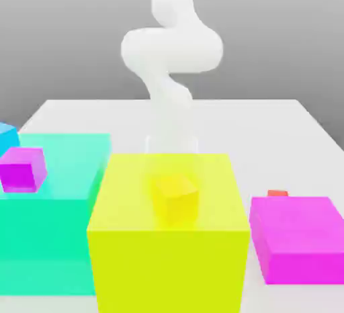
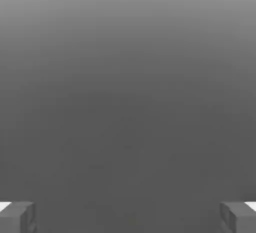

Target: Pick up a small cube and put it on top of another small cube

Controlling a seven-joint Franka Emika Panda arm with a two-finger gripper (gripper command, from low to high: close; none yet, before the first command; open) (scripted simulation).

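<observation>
Small red cube [image 1: 277, 193] behind magenta block [image 1: 301, 238]; gripper [image 2: 128, 217] fully spread, empty.

The arm [image 1: 171, 50] is plain white, smooth and rounded (almost tube-like), with 2 grey, blocky fingertips [image 2: 17, 217].

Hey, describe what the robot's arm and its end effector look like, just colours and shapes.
The arm is plain white, smooth and rounded, built of thick tubular segments that curve into one another, with no cables or markings visible. It renders solid white in the exterior view. In the hand view, the end effector has two blocky grey fingers with square edges and a lighter, whitish face near each outer corner.
</observation>
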